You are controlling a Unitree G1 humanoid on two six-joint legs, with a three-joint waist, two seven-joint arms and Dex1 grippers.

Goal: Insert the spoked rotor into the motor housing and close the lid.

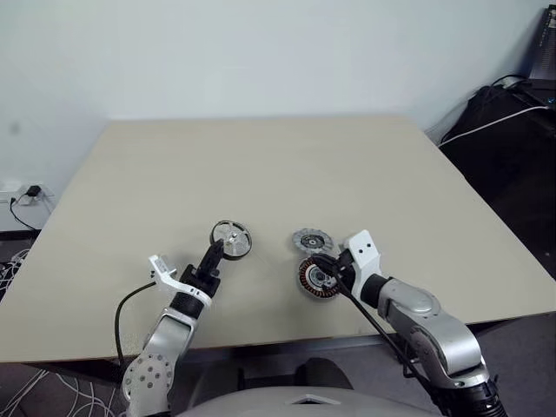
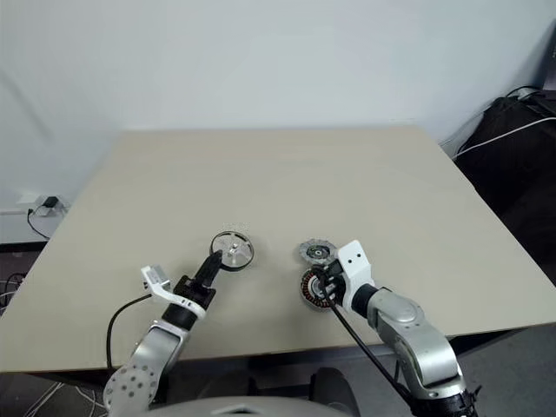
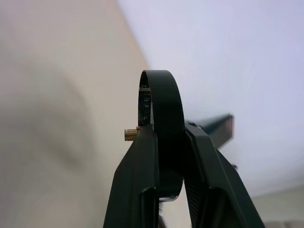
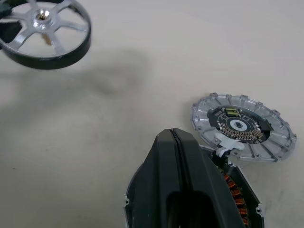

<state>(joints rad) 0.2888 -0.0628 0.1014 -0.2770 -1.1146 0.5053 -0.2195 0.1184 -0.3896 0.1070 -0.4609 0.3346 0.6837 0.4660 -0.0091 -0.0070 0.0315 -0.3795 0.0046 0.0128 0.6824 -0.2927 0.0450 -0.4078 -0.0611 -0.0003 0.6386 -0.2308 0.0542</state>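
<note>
Rotor (image 1: 231,239): pinched at its rim by the left claw (image 1: 212,253), held clear of the counter (image 1: 261,165), left of the other two parts. In the head views its spoked face is turned up toward the camera, disc tilted, rim nearest the claw lowest. Left wrist view gives what the head views cannot: the rotor (image 3: 159,109) seen edge-on, a dark band standing up between the two black fingers (image 3: 137,180), which are clamped on either side of it; a small brass stub (image 3: 129,135) pokes out sideways from the hub side. So the disc's axis runs across the claw's line, not along it. Right wrist view shows the same rotor (image 4: 45,31) face-on, six silver spokes and bright hub, with its shadow on the counter beneath it, apart from the disc.

Housing (image 1: 318,278): lying flat on the counter, copper windings (image 4: 235,190) up, partly covered by the right claw (image 1: 323,266). Right claw fingers pressed together, nothing between them; tips over the housing's far edge. Contact with the housing cannot be told.

Lid (image 1: 309,241): flat on the counter, just beyond the housing, edges touching or nearly so. Right wrist view shows its notched rim and a dark round circuit board (image 4: 239,125) in the centre, detail too small in the head views.

Counter: pale beige, matt. Behind it a plain white wall (image 1: 261,52). Dark bag with white cable (image 1: 512,122) at far right; wall socket and cables (image 1: 26,195) at far left.
</note>
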